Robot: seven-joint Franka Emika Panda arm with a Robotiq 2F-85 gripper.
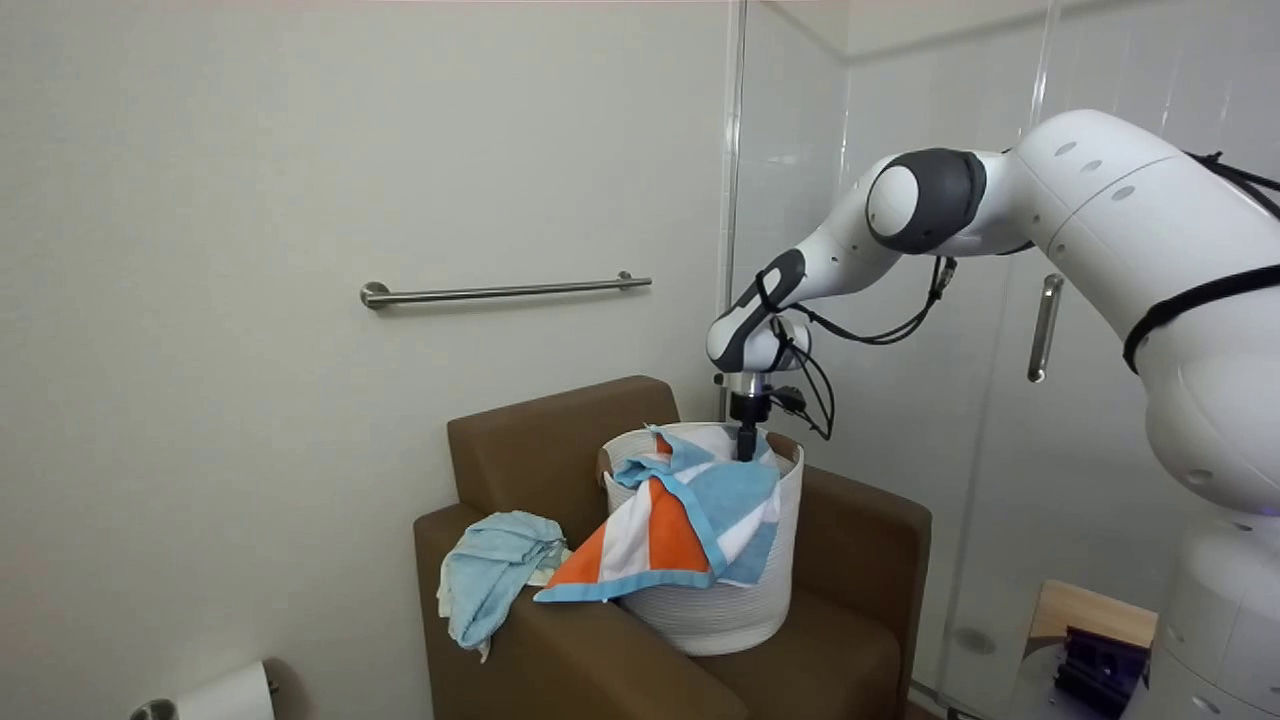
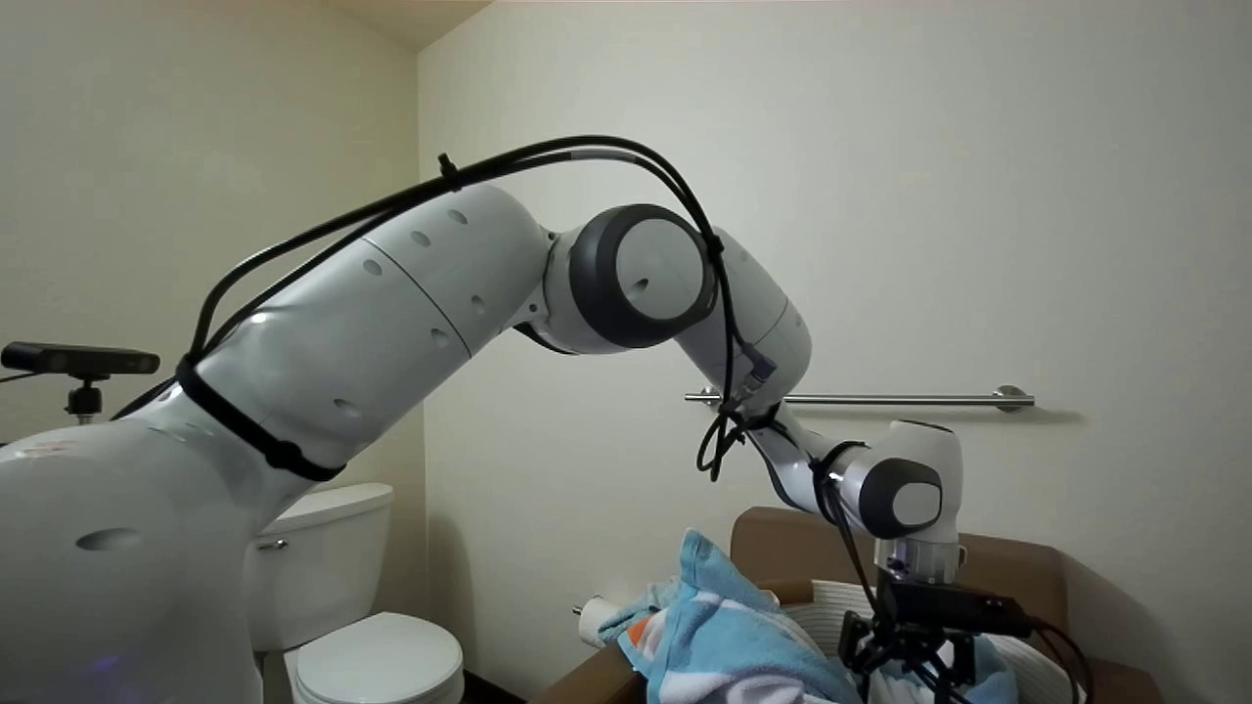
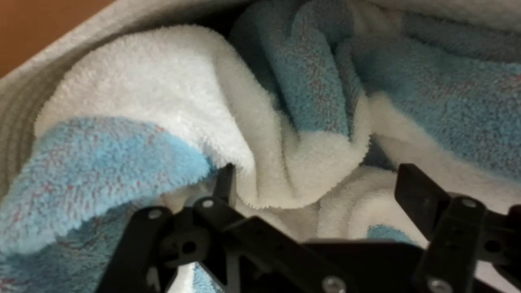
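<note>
1. In an exterior view, the camera faces the brown armchair [image 1: 620, 650] and towel bar [image 1: 500, 292] from well back.
2. In an exterior view, the camera looks along the robot arm [image 2: 391, 303] from close beside it.
3. The wrist view looks down past the tool [image 3: 318, 183], close over the blue-and-white towel [image 3: 260, 122].
4. Both exterior views share the brown armchair, towel bar and robot arm.

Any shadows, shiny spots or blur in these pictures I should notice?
In both exterior views, the towel bar casts a soft shadow on the wall; in an exterior view, a faint violet glint sits low on the white arm; in the wrist view, the towel shows crisp pile near the gripper, but the brown patch beyond the basket looks blurred.
</note>
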